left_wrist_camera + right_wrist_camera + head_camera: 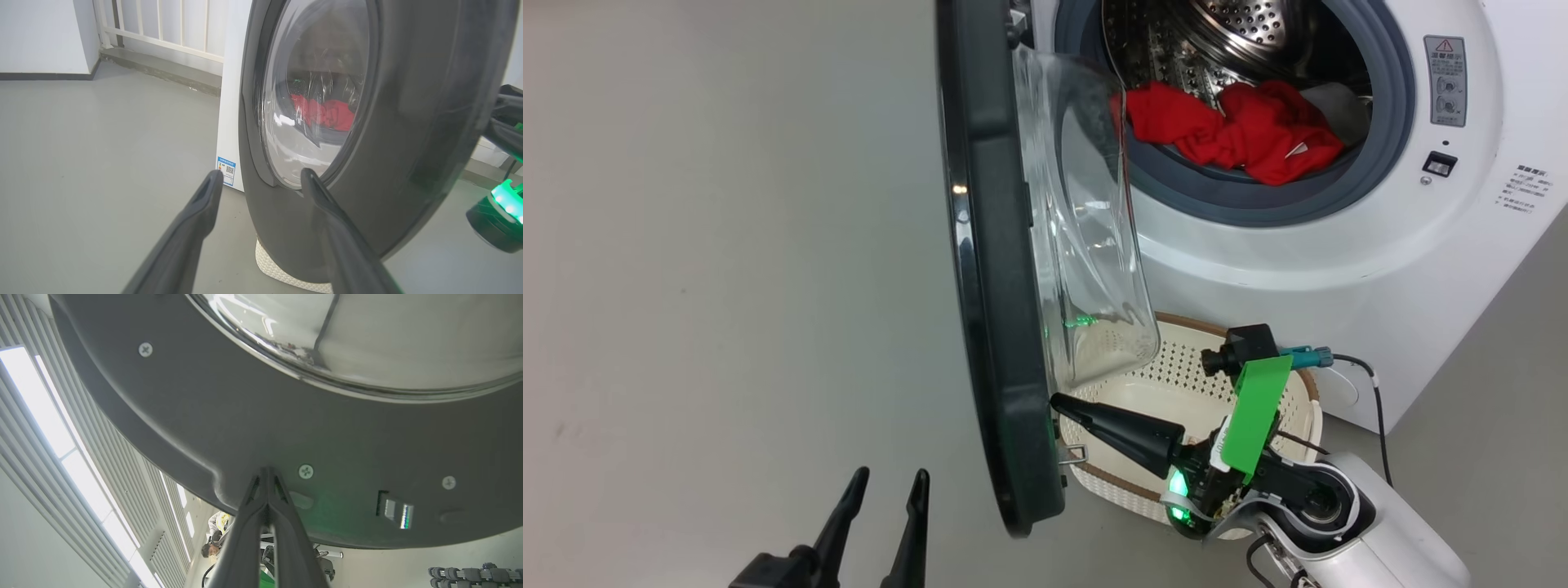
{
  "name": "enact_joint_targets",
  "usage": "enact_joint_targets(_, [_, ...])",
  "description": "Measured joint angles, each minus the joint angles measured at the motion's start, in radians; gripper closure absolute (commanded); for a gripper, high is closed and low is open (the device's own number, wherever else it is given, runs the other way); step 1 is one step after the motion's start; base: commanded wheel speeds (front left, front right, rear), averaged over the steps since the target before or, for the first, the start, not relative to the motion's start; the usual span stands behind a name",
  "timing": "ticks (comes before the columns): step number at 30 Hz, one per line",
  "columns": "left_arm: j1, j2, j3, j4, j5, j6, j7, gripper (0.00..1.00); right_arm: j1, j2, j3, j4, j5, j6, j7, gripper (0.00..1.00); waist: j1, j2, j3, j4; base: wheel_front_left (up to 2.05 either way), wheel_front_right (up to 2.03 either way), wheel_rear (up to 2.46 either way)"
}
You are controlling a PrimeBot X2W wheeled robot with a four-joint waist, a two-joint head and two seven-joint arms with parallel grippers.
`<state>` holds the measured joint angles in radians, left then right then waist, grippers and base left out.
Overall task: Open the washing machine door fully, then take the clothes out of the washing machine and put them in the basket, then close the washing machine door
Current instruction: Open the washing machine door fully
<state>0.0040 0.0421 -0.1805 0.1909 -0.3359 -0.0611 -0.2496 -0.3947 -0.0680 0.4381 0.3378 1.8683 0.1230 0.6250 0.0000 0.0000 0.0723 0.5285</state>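
Observation:
The washing machine (1339, 269) stands at the upper right with its drum exposed. Red clothes (1241, 126) with a white part lie in the drum, also seen through the glass as clothes (327, 114). The washing machine door (1001, 286) stands swung out, edge-on, its glass bowl bulging right; its dark inner rim is the door (261, 428). My right gripper (1058, 402) is shut, its tips touching the door's inner rim low down, right gripper (267, 470). My left gripper (890, 478) is open at the lower left, outside the door, left gripper (261, 177). The basket (1298, 408) sits below the drum.
Bare grey floor spreads left of the door. A black cable (1376, 408) runs from the right arm along the machine's front. A white railing (163, 24) and wall stand behind the machine. A person (212, 543) shows far off past the door's edge.

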Motion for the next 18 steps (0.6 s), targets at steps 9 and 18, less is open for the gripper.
enact_joint_targets(9, [0.001, 0.0, -0.003, 0.028, 0.016, -0.019, 0.0, 0.0, 0.063, 0.007, -0.067, 0.023, -0.056, 0.0, -0.064, 0.0, 0.0, 0.0, -0.033, -0.012, 0.0, 0.0, 0.0])
enact_joint_targets(18, [0.002, 0.001, 0.021, 0.049, 0.03, -0.036, 0.0, 0.0, 0.155, 0.01, -0.158, 0.055, -0.12, 0.0, -0.125, 0.0, 0.0, 0.0, -0.057, -0.035, 0.0, 0.0, 0.0])
